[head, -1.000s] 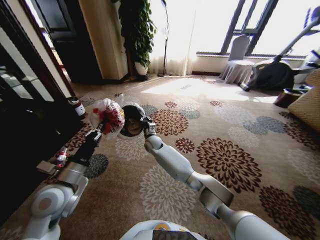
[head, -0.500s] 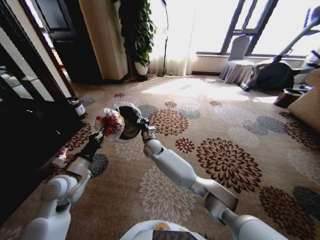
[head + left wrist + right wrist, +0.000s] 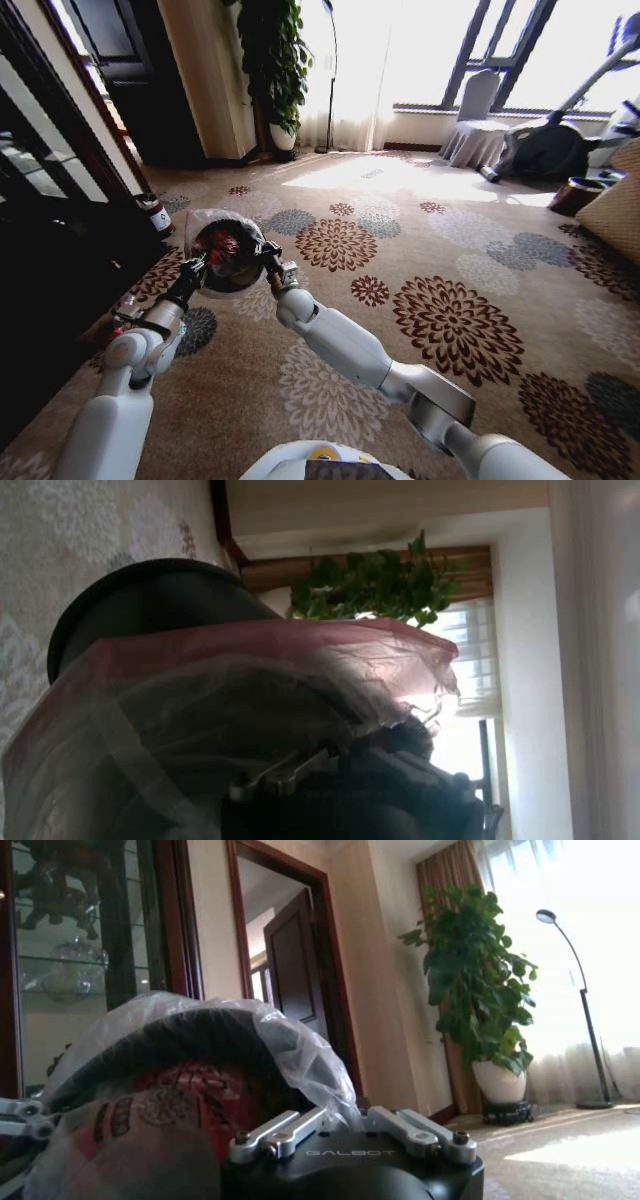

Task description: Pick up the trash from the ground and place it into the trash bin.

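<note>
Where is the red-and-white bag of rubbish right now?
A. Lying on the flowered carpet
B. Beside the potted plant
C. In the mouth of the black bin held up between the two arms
C: the red-and-white trash sits inside the liner-rimmed trash bin, raised off the carpet between the left gripper and right gripper.

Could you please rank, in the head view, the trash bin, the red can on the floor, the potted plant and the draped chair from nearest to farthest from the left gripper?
1. The trash bin, right at the left gripper, with the right gripper on its other side.
2. The red can, beside the dark cabinet on the left.
3. The potted plant, far back by the curtain.
4. The draped chair, far right at the window.
</note>
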`<state>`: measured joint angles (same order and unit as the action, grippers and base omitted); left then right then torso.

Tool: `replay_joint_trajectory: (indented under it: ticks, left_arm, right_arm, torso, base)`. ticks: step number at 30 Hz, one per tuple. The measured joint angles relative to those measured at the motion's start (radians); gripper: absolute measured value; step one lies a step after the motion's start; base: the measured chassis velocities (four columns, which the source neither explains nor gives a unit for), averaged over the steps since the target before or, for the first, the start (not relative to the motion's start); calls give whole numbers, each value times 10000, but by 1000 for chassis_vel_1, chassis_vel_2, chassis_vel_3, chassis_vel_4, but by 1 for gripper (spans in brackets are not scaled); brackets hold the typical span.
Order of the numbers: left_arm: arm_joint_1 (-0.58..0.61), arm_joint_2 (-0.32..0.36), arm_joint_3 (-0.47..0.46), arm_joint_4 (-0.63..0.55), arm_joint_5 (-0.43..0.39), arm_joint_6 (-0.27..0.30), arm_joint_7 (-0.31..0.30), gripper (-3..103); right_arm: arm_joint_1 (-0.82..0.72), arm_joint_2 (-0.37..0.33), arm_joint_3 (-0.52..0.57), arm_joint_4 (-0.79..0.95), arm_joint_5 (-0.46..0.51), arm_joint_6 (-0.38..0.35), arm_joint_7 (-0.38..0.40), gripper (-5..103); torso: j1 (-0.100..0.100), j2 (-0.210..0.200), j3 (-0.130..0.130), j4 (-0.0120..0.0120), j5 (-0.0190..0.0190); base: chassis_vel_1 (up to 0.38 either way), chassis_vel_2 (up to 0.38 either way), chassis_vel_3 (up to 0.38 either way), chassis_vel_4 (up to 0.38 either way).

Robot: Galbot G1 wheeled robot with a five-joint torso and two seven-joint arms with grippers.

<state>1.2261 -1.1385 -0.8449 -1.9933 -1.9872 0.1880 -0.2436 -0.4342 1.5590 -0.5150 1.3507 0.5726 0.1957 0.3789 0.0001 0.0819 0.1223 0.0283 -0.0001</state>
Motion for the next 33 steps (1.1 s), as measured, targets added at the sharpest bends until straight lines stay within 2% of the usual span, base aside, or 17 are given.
replay_joint_trajectory:
  ticks: [3,4,5,8,11,13,18,20,22,23,24,26,27,28,30,31,33]
  left_arm:
    - [-295,56,126,304,320,-51,-34,0]
    - [-368,57,163,343,445,-83,-13,0]
    - [-356,41,185,324,511,-84,-9,0]
    - [-224,-8,183,167,661,-90,1,0]
    - [449,-226,362,-552,1481,79,61,0]
    - [602,-280,406,-723,1685,119,105,-2]
    - [867,-324,469,-1208,2345,177,174,19]
    - [779,-222,549,-1209,2981,57,97,30]
    - [732,-185,574,-1202,3224,44,7,30]
    - [612,-102,647,-1144,3869,33,-241,35]
    - [612,-102,647,-1144,3869,33,-241,35]
    - [398,9,755,-997,4508,33,-647,46]
    - [159,92,848,-849,4781,173,-1141,52]
    - [159,92,848,-849,4781,173,-1141,52]
    - [-182,113,1073,-705,5165,377,-1890,62]
    - [-182,113,1073,-705,5165,377,-1890,62]
    - [-317,90,1292,-666,5687,469,-2240,74]
  right_arm:
    - [-71,-6,-147,225,18,5,-2,0]
    - [-80,13,-258,332,14,5,-85,0]
    - [-63,37,-293,347,-16,6,-112,0]
    - [41,74,-311,278,-123,16,-114,0]
    - [382,257,-263,-171,-297,25,41,0]
    - [482,303,-242,-261,-341,25,85,0]
    - [703,419,-198,-556,-542,-13,205,0]
    - [607,414,-261,-491,-571,-109,274,0]
    - [559,395,-310,-447,-584,-153,288,0]
    - [451,335,-407,-329,-618,-299,346,0]
    - [451,335,-407,-329,-618,-299,346,0]
    - [345,233,-520,-112,-639,-603,423,0]
    - [305,168,-613,41,-696,-864,501,0]
    - [305,168,-613,41,-696,-864,501,0]
    - [335,154,-716,139,-932,-1212,662,0]
    - [335,154,-716,139,-932,-1212,662,0]
    - [379,168,-787,158,-1071,-1324,691,0]
  torso:
    - [0,0,0,-12,-3]
    - [0,0,0,2,-2]
    - [0,0,1,0,9]
    - [0,0,0,3,-1]
    - [0,0,0,1,-3]
    - [0,0,0,-1,-1]
    - [0,0,0,-2,2]
    - [0,0,-1,-2,2]
    - [0,0,0,-1,3]
    - [0,0,0,0,2]
    - [0,0,0,0,2]
    - [0,0,0,0,1]
    - [0,0,0,-1,-2]
    - [0,0,0,-1,-2]
    - [0,0,0,-2,0]
    - [0,0,0,-2,0]
    - [0,0,0,-3,-1]
  base:
    - [0,0,0,0]
    - [0,0,0,0]
    - [0,0,0,0]
    - [0,0,0,0]
    - [0,0,0,0]
    - [0,0,0,0]
    - [0,0,0,0]
    - [0,0,0,0]
    - [0,0,0,0]
    - [0,0,0,0]
    - [0,0,0,0]
    - [0,0,0,0]
    - [0,0,0,0]
    - [0,0,0,0]
    - [0,0,0,0]
    - [0,0,0,0]
    - [0,0,0,0]
